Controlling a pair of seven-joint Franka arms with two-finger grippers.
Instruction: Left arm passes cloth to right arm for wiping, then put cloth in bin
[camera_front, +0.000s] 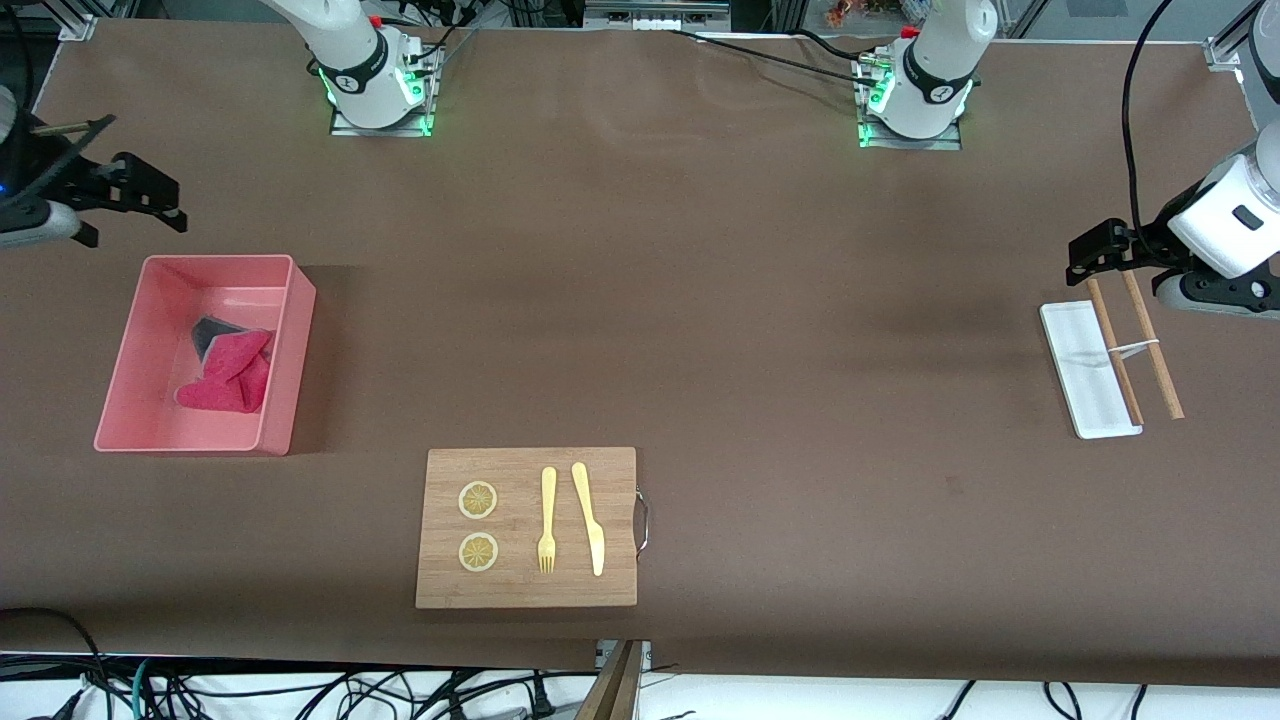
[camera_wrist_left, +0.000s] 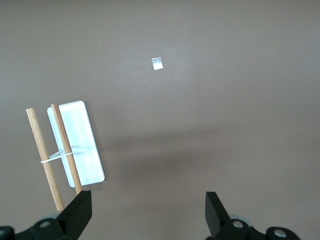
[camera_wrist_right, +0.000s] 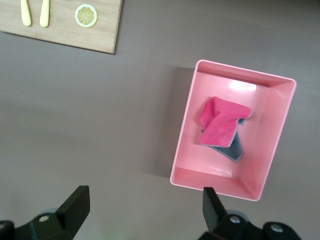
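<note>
Black two-finger right gripper (camera_front: 150, 200) hangs in the air at the right arm's end of the table, just off the pink tub's far corner as the front view shows it, fingers (camera_wrist_right: 75, 207) spread wide and nothing between them. Down in the light pink rectangular plastic bin (camera_front: 125, 385) lies the small floppy cloth (camera_front: 230, 370), crumpled on the tub's floor, magenta-pink face mostly up with a dark grey flap peeking out at one edge; the right wrist view catches it (camera_wrist_right: 222, 125) clearly inside the walls, touching neither gripper. Over at the left arm's end, the black left gripper (camera_front: 1095, 252) hovers above the table just beside the end of the small flat white tray (camera_front: 1075, 375) that lies farther from the front camera, its fingers (camera_wrist_left: 80, 212) also spread wide and empty. Two light brown wooden sticks (camera_front: 1135, 345), bound by a thin white band, lie along one long side of that tray. Nearer the front camera, roughly mid-table, sits a pale wooden cutting board (camera_front: 527, 590) with a metal handle, carrying two round lemon slices (camera_front: 477, 500), a yellow fork (camera_front: 547, 520) and a yellow knife (camera_front: 590, 520) side by side.
</note>
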